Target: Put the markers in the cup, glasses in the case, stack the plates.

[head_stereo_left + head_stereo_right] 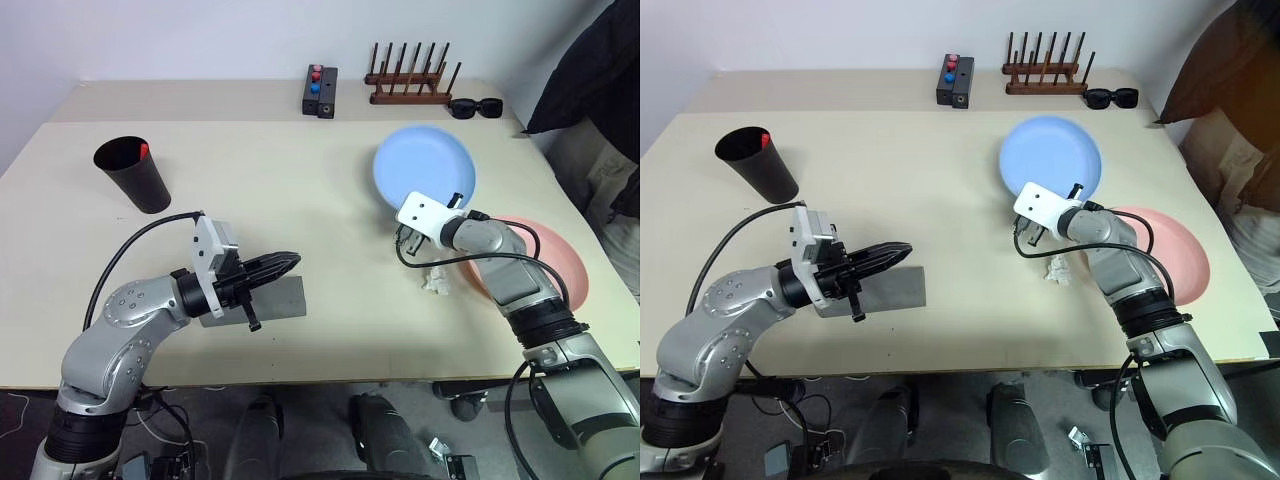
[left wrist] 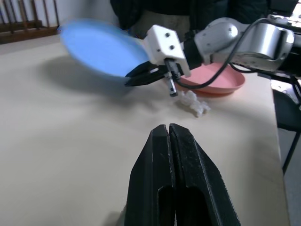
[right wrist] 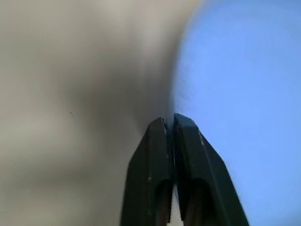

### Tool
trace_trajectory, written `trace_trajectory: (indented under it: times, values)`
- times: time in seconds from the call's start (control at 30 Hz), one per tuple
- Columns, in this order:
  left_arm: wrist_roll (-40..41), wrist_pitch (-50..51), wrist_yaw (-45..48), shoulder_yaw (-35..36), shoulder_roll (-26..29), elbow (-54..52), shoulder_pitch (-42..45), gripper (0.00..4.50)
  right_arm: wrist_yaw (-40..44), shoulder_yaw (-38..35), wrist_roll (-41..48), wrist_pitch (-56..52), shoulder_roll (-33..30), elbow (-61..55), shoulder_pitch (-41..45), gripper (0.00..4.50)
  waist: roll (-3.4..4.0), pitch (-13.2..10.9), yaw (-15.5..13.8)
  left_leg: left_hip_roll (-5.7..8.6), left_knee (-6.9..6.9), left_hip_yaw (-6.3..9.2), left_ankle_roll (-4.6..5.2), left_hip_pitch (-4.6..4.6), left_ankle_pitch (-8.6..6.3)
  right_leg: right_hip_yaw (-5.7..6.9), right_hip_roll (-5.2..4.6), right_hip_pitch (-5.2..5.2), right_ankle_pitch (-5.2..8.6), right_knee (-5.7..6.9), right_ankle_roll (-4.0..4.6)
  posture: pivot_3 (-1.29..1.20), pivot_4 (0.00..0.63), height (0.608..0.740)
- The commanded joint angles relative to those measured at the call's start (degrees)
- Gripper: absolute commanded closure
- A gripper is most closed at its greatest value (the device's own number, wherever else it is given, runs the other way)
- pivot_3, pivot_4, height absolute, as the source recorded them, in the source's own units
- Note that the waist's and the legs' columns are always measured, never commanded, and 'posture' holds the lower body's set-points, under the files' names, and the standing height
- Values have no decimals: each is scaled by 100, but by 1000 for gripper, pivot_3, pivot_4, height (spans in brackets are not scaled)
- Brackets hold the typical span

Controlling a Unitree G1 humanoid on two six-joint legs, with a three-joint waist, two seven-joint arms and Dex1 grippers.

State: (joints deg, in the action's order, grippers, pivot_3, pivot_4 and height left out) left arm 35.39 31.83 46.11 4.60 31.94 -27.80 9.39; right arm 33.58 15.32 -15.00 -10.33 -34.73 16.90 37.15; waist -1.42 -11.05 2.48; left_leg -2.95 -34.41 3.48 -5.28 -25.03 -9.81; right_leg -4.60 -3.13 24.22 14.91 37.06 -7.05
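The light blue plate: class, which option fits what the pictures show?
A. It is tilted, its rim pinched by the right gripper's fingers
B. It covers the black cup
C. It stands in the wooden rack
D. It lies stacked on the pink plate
A: the light blue plate sits tilted, its rim pinched by the right gripper.

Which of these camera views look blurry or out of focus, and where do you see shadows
Left wrist view: the blue plate is smeared, its shadow soft on the table; the left gripper is fairly sharp. Right wrist view: the blue plate and the table are both out of focus, only the right gripper reads clearly. Head views: crisp, with soft shadows beside the cup.
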Motion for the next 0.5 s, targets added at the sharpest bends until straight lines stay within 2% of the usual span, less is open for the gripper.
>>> trace_trajectory:
  times: [0.03, 0.17, 0.33, 0.5]
  values:
    - [-110, -253, -79, -13, -92, 127, 118, 4500, -33, -249, 22, 228, -85, -477, 58, 4459, 1, 0, 4, 1, 0, 0, 0, 0, 0, 0, 0, 0, 0, 0, 0, 0, 150, 740]
    - [-267, -605, 14, -27, -164, 498, 135, 4500, 247, -514, 168, 300, -440, -1092, -130, 4459, 3, -2, -8, 0, 1, 0, 0, 0, 0, 0, 0, 0, 0, 0, -1, 0, 150, 740]
    - [-316, -905, 226, -75, -158, 822, 183, 4500, 925, -1213, 852, -27, -1059, -2170, -767, 4459, 3, -2, -56, 1, 0, 0, 0, -1, 0, 0, 0, -2, 1, -5, 0, 0, 150, 740]
    - [-208, -1072, 905, -246, -68, 1188, 363, 4500, 2066, -2946, 1815, -920, -2159, -3444, -2494, 4459, 8, -2, -164, 1, -1, 0, 1, 0, -1, 0, 0, -9, 4, -7, 0, 0, 150, 740]
